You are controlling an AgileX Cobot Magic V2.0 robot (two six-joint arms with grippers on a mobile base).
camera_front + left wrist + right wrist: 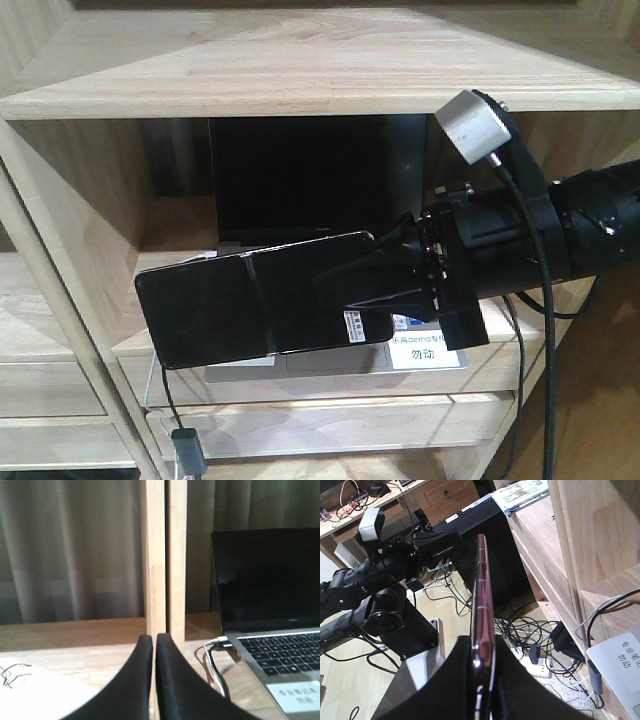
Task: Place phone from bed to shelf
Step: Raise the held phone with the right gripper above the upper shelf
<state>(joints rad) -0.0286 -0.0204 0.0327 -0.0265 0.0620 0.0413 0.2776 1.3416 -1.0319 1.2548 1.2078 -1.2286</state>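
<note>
Right tool (355, 268) clenched on phone (230, 305) by its sticker end; phone in air just before shelf (300, 60), in front of laptop (300, 180). Left tool (154, 640) pinched shut, empty. Best: ease fwd, lay phone flat on bare board by left front corner, clear of laptop, then release.

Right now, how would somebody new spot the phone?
Look at the big pale wooden shelf, at the compartment with the open laptop. In front of it the right claw holds the phone. It is much smaller, glossy black, with a crease across its middle and a white barcode sticker.
</note>
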